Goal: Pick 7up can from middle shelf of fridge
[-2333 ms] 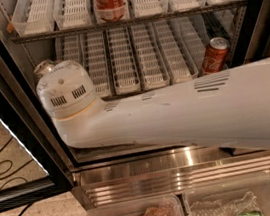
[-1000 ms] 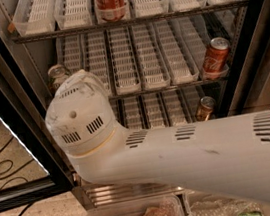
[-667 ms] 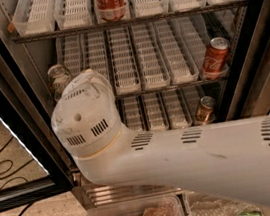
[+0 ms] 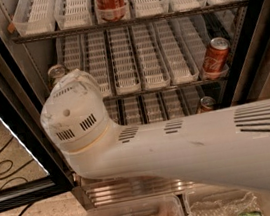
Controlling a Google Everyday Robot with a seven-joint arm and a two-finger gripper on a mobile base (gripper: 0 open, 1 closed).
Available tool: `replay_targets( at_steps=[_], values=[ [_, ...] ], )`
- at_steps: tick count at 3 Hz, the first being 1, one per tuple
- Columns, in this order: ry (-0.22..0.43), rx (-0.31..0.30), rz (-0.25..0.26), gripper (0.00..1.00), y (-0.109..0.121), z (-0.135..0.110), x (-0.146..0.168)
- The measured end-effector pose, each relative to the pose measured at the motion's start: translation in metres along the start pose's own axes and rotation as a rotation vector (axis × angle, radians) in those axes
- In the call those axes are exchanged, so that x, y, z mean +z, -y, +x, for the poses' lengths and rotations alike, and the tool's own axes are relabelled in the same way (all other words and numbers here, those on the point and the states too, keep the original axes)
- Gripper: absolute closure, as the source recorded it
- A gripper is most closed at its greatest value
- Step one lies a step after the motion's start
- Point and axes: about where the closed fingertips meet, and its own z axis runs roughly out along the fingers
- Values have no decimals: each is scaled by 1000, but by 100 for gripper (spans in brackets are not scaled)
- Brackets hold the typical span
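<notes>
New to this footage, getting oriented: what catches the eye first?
The robot's thick white arm dominates, spanning from the right edge to a round housing in front of the middle shelf of the fridge; the gripper is hidden behind it. Just above that housing, at the shelf's left end, peeks the silver top of the 7up can. A red cola can stands on the top shelf, another red can at the middle shelf's right end.

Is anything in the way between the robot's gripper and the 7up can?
Cannot tell: the gripper is hidden behind the arm's round white joint, which covers most of the 7up can at the left end of the middle shelf.
</notes>
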Motion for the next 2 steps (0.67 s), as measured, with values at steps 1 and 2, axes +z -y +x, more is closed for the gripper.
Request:
replay_targets(
  at_steps=[1, 2],
  values=[
    [11, -8, -13, 100, -5, -7, 5],
    [20, -9, -19, 100, -7, -12, 8]
  ],
)
